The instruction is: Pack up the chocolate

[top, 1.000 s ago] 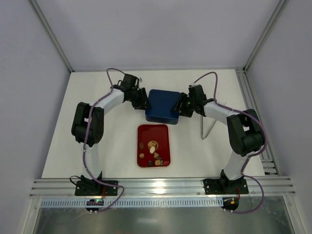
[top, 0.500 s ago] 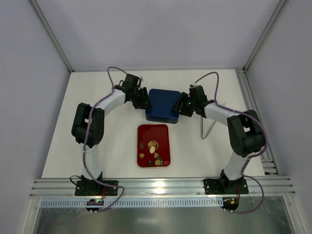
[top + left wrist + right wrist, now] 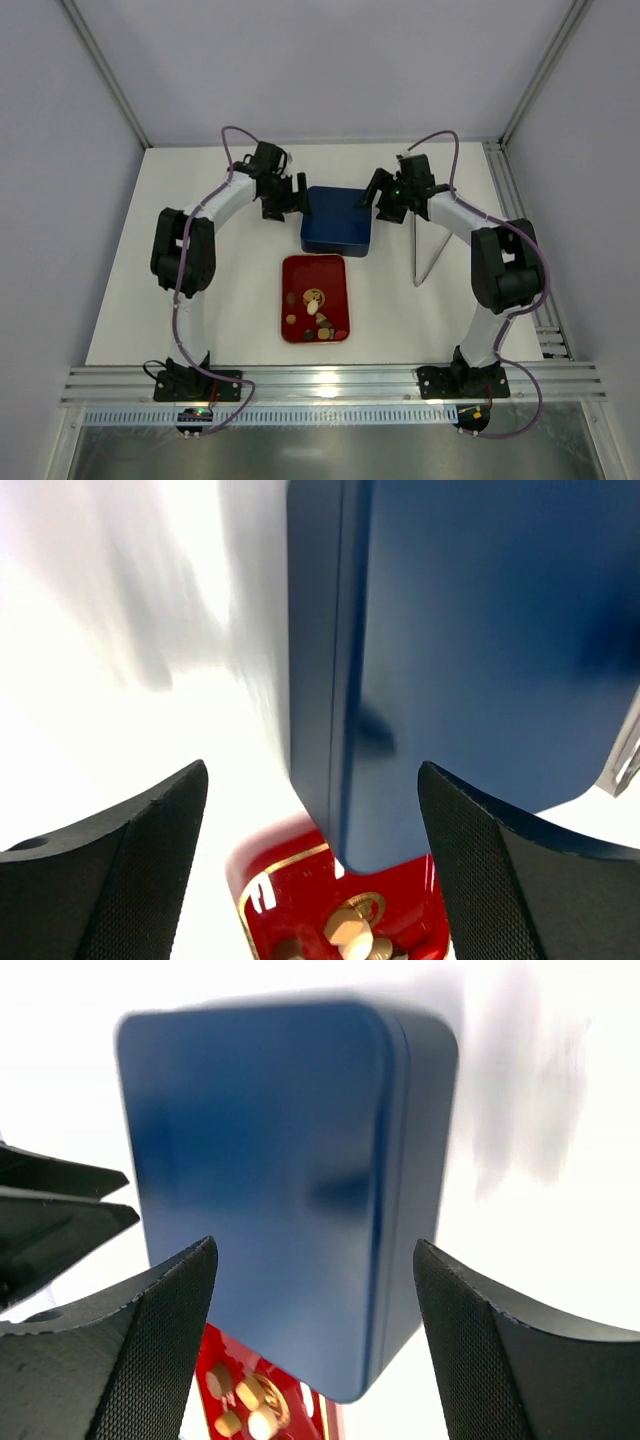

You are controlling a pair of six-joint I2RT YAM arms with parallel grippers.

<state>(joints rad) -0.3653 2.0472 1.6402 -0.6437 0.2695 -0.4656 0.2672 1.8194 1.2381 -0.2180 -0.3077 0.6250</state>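
Flanking: the blue tin [image 3: 337, 219] sits lid-on at the table's [image 3: 200, 290] middle, with one gripper at each short side; neither touches it
Tin: closed, lying flat; its long axis runs from 9 to 3 o'clock in the top view; its near edge sits just above the tray's far end, and the left wrist view shows that corner overhanging the tray rim
Tray: the red tray [image 3: 314, 297] lies at 6 o'clock from the tin, long axis 12 to 6; the chocolates [image 3: 318, 315] lie loose in its near half, so they are in the tray and not seen in the tin
Left gripper [image 3: 285, 196]: released, jaws spread wide and empty; it stands at 9 o'clock from the tin, just off its left wall
Right gripper [image 3: 381, 192]: released too, holding nothing; it stands at about 2 o'clock from the tin, near the far right corner
Nearer arm: about equal; the left looks slightly closer to a wall
Stage: a shut tin beside a loaded tray fits either a lid due to come off or one set back on; the views cannot settle which
Metal rod [image 3: 417, 255]: lies at 4 o'clock from the tin, apart from it
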